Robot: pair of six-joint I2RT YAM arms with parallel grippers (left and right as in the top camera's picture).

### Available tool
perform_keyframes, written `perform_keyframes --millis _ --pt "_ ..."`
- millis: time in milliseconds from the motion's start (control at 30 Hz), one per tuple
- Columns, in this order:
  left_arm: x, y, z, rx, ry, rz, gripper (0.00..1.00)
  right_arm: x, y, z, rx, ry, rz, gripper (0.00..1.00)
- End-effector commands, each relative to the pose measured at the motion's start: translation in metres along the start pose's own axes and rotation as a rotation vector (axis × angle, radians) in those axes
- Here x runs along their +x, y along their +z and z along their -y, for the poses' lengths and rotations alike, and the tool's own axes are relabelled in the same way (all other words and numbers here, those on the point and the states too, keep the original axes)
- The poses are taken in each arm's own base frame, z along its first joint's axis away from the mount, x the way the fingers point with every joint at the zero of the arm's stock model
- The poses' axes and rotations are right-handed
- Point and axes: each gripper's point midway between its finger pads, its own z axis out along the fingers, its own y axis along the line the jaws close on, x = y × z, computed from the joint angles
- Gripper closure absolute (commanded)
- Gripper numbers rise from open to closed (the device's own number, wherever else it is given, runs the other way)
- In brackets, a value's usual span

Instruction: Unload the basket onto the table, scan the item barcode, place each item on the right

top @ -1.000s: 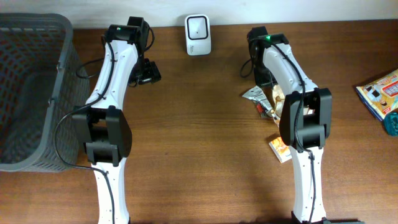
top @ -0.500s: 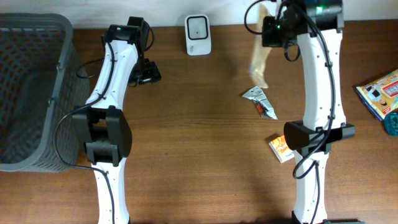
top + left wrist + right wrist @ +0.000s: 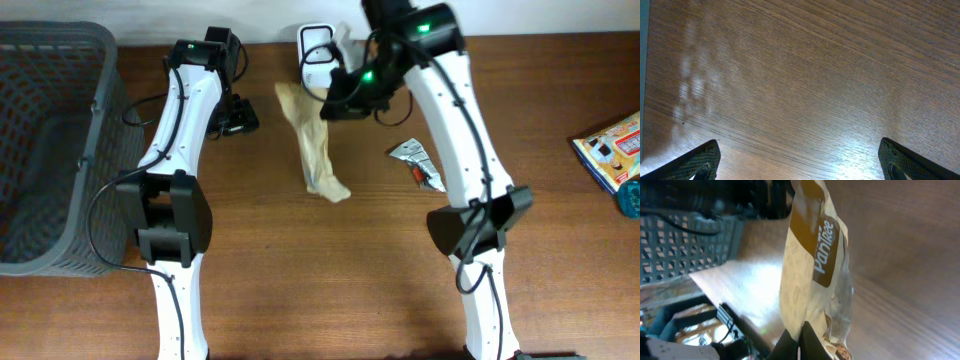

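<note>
One crinkled beige bag over grained wooden table.

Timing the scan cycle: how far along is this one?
Done: the right gripper is shut on the PanTree packet. In hand: the packet hangs beside the white scanner. Left: no sign of a completed scan yet. The left gripper is open and holds nothing.

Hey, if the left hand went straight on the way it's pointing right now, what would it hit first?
Most likely the wooden table. The left hand is open, and its wrist view shows only wood grain ahead with nothing else in the way. How far off the surface lies is unclear.
</note>
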Motion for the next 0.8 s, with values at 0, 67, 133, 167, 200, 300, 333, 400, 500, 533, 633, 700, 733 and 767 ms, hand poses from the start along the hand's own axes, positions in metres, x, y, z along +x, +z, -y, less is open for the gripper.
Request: perform_keyframes --millis 0,67,133,167,200,300,333,400,500,533,633,700,733,767 --pt "-0.003 -0.001 0.0 -0.006 -0.009 0.013 0.01 0.008 0.026 0.036 0.079 0.04 -0.067 0.96" --pt "-0.003 -0.001 0.0 -0.006 -0.009 0.013 0.01 0.004 0.026 0.079 0.259 0.064 -0.054 0.96" --pt "-0.003 -0.001 0.0 -0.006 -0.009 0.013 0.01 -0.001 0.006 0.126 0.472 0.085 -0.023 0.78" --pt "-0.003 -0.001 0.0 -0.006 -0.009 0.013 0.01 -0.002 -0.007 0.145 0.55 0.1 -0.01 0.56" --pt "-0.003 -0.001 0.0 -0.006 -0.009 0.013 0.01 -0.001 -0.011 0.151 0.567 0.112 -0.008 0.49" --pt "-0.003 -0.001 0.0 -0.006 -0.009 0.013 0.01 0.005 -0.017 0.157 0.566 0.14 -0.028 0.23" --pt "-0.003 -0.001 0.0 -0.006 -0.009 0.013 0.01 0.008 -0.012 0.15 0.536 0.139 -0.04 0.18" --pt "-0.003 -0.001 0.0 -0.006 -0.009 0.013 0.01 0.017 0.005 0.124 0.453 0.121 -0.092 0.1" --pt "-0.003 -0.001 0.0 -0.006 -0.009 0.013 0.01 0.026 0.03 0.099 0.448 0.062 -0.147 0.02" --pt "-0.003 -0.001 0.0 -0.006 -0.009 0.013 0.01 0.031 0.042 0.092 0.457 0.036 -0.172 0.01" --pt "-0.003 -0.001 0.0 -0.006 -0.009 0.013 0.01 0.046 0.091 0.082 0.491 -0.001 -0.235 0.01" --pt "-0.003 -0.001 0.0 -0.006 -0.009 0.013 0.01 0.053 0.108 0.09 0.56 0.02 -0.239 0.01" --pt "-0.003 -0.001 0.0 -0.006 -0.009 0.013 0.01 0.057 0.116 0.1 0.631 0.039 -0.234 0.01" --pt "-0.003 -0.001 0.0 -0.006 -0.009 0.013 0.01 0.062 0.126 0.109 0.681 0.06 -0.228 0.01"
